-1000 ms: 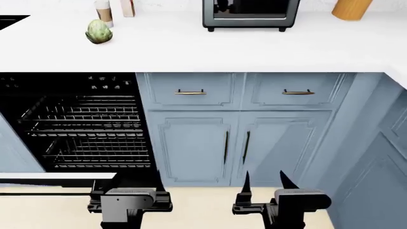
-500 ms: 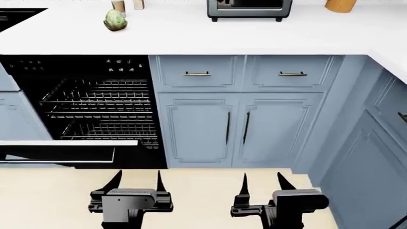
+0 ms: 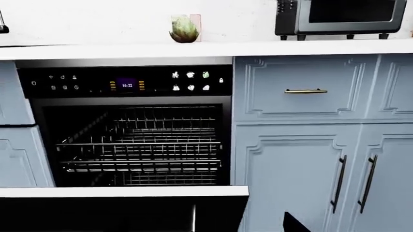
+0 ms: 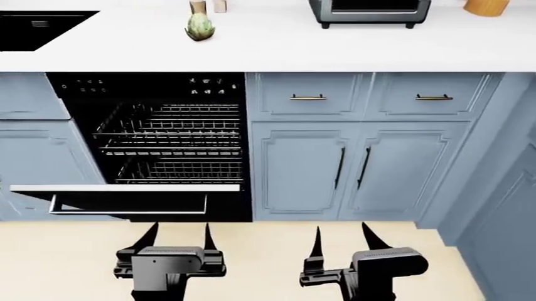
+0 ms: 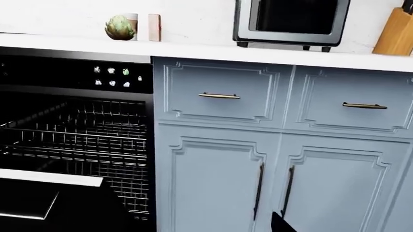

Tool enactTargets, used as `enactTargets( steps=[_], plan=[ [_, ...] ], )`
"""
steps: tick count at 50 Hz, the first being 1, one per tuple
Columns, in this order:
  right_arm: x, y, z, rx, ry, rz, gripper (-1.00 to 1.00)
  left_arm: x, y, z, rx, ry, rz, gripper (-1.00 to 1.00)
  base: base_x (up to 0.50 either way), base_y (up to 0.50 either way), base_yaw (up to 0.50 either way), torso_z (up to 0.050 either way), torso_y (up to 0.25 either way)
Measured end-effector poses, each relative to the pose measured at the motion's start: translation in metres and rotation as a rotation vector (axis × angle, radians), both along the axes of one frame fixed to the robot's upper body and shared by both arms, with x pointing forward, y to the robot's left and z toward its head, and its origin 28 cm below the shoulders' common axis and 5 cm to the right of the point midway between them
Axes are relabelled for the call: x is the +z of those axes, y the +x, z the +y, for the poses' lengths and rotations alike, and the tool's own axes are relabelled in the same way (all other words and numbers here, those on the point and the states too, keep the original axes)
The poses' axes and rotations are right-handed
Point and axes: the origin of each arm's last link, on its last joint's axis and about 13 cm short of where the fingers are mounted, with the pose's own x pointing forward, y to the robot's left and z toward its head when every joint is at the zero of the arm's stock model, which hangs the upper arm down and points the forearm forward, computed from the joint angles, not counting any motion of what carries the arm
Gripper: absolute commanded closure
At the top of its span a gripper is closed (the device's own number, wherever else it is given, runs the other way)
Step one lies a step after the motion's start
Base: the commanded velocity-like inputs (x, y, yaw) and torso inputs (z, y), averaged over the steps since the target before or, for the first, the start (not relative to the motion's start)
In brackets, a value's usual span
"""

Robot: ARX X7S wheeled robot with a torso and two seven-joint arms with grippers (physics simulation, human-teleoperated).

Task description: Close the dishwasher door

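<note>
Dishwasher door [image 4: 125,199] hangs partly open, tilted up at an angle in front of the machine, its pale silver edge facing the robot, just ahead of the left gripper [image 4: 178,236] across a strip of bare floor. Behind it the wire racks [image 4: 172,144] sit exposed in the dark cavity, with the control strip [image 3: 125,81] above them under the white countertop [image 4: 277,44].

Both tools are empty: the left gripper's two black fingers stand apart with nothing between them, and the right gripper [image 4: 342,239] is likewise spread and holding nothing, parked in front of the blue-grey cabinet doors [image 4: 343,166].

The step in hand looks like the approach. My read: the left arm is the natural choice, since the door lies almost straight ahead of it. It should get under the front edge near the middle of the panel, lift up and forward along the hinge arc, then push flat until the door seats. Catching it off-centre or from above could make the fingers slip on the glossy surface.

As for writing: the strip shows small lit icons and a tiny orange-on-purple display [image 3: 126,85] whose digits are too small to read with confidence. No brand name is visible on the dishwasher or on the toaster oven [image 4: 368,12] on the counter, near an artichoke [image 4: 199,26].
</note>
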Motion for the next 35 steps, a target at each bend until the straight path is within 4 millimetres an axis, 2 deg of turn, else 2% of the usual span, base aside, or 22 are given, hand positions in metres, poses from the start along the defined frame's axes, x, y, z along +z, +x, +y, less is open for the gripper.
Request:
enactTargets(
  steps=[35],
  plan=[
    [0.0007,-0.0011,0.0015,0.012,-0.016,-0.004,-1.0,0.0022,0.0003,0.0011,0.008,0.006,-0.012,-1.0,0.0,0.5,0.0,0.0,0.0]
  ],
)
